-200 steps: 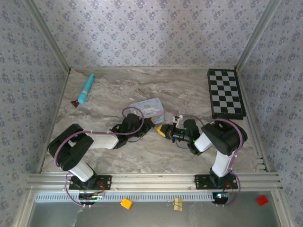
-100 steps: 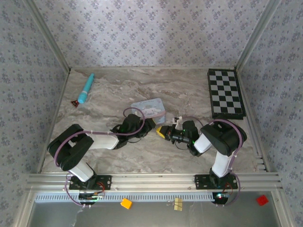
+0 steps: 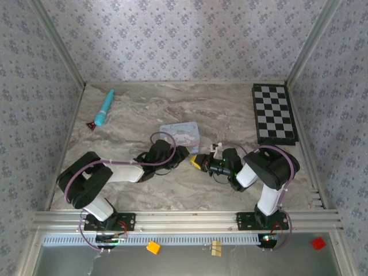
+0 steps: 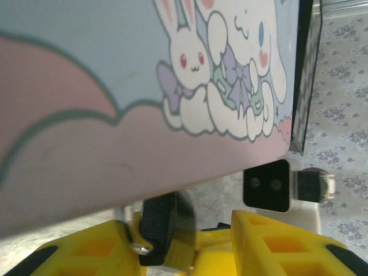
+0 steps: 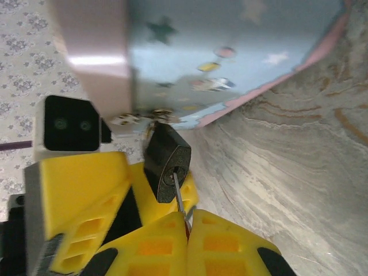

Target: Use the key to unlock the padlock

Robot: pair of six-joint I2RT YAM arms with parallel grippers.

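At the far left of the desk [image 3: 149,115] a teal stick [image 3: 104,107] lies near the wall, and a small red piece [image 3: 91,125] lies just beside its near end. The left arm reaches to the right, toward the middle of the desk. The left gripper [image 3: 183,152] is low there, just in front of the tin [image 3: 181,134]. Its jaws are partly open. In the left wrist view the padlock [image 4: 167,230] stands between the two yellow fingers [image 4: 86,253]. It is close to the left one, and there is a gap to the other, so the jaws do not pinch it.

The padlock is in the middle of the desk, at the near edge of the tin and between the two grippers. In the right wrist view its top meets a small metal fitting on the tin, and its keyhole faces the right gripper [image 5: 187,221]. The key [image 5: 179,201] is in the keyhole. The right jaws are closed tight on the key's other end.

At the far right a chessboard [image 3: 274,113] lies flat by the wall, well apart from the arms.
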